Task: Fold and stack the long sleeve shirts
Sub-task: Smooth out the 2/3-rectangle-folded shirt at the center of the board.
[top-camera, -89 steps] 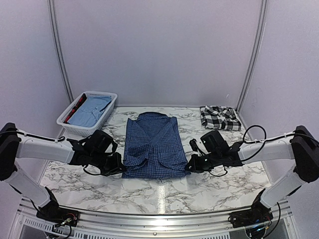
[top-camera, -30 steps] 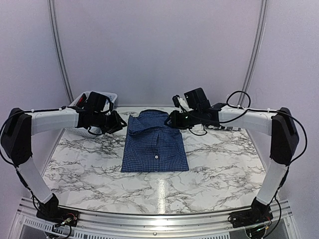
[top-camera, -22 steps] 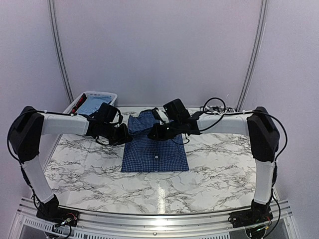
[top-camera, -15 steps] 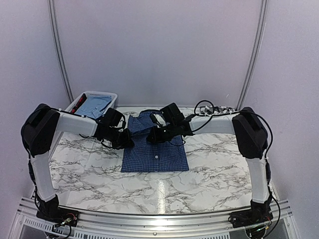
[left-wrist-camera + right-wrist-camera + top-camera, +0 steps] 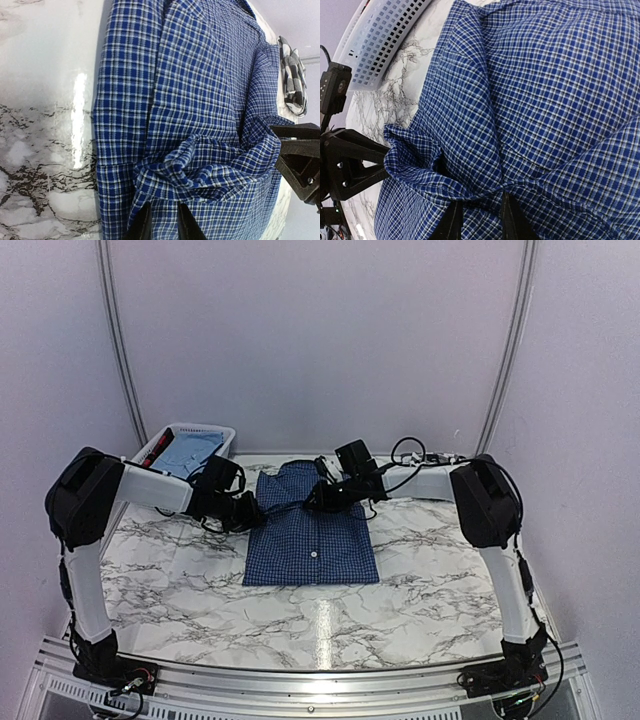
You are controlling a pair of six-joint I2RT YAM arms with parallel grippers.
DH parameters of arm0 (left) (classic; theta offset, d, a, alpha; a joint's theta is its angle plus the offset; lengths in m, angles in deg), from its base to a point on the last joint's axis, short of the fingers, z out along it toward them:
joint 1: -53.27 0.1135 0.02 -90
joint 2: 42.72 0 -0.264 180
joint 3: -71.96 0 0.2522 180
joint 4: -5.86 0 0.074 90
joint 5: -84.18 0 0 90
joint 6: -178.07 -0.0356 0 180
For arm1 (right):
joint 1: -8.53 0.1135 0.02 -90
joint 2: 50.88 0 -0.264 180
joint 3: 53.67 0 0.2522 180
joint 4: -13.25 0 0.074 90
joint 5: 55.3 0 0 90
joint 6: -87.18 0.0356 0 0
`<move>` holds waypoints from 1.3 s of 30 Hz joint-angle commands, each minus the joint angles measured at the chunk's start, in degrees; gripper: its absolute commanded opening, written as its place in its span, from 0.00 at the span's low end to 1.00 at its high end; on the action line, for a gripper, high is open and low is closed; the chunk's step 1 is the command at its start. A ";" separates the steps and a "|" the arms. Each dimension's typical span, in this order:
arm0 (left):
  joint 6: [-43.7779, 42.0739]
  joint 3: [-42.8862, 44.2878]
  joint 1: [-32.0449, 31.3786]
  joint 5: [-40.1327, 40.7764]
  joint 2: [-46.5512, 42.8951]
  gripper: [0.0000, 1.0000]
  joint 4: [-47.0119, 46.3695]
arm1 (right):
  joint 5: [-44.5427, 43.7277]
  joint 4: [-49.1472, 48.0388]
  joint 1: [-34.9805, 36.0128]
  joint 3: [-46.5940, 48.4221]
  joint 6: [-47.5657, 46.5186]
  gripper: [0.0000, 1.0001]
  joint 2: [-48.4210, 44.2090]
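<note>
**Both grippers part open at the blue shirt; plaid shirt lies apart**

Item under work: a dark blue fine-checked button-up cloth shirt (image 5: 312, 535). It lies folded to a rough rectangle at the middle of the white marble-patterned table (image 5: 440, 580), collar toward the far wall. One white button (image 5: 314, 554) shows on its near half.

Left gripper (image 5: 252, 512): low at the shirt's far left edge. In the left wrist view its two fingers (image 5: 143, 224) stand close together, only a narrow gap between them. A raised, bunched fold of the blue cloth runs into that gap. It is part open at the shirt.

Right gripper (image 5: 316, 502): over the shirt's far half, just right of the collar line, reaching in from the right. In the right wrist view its fingers (image 5: 452, 220) are likewise nearly together, and creases in the cloth converge at the tips. It too is part open at the blue cloth. Each wrist view shows the other gripper just across the lifted fold.

Second item: a black-and-white plaid shirt (image 5: 294, 75). It lies folded at the far right of the table, well apart from the blue one. In the overhead view the right arm hides most of it.

Other: a white slatted plastic basket (image 5: 222, 432) stands at the far left corner. It holds a light blue cloth (image 5: 190, 452).
</note>
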 commanded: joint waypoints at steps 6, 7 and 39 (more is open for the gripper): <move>1.50 4.65 1.80 1.22 4.30 0.22 -2.54 | 1.80 1.35 -0.34 4.31 -1.19 0.27 1.19; 1.92 5.09 2.24 0.89 5.07 0.22 -2.56 | 1.60 1.68 -0.39 4.47 -1.37 0.28 0.89; -4.41 7.31 5.22 3.33 1.62 0.27 3.99 | -1.57 2.09 -11.05 -10.63 -6.80 0.34 -8.96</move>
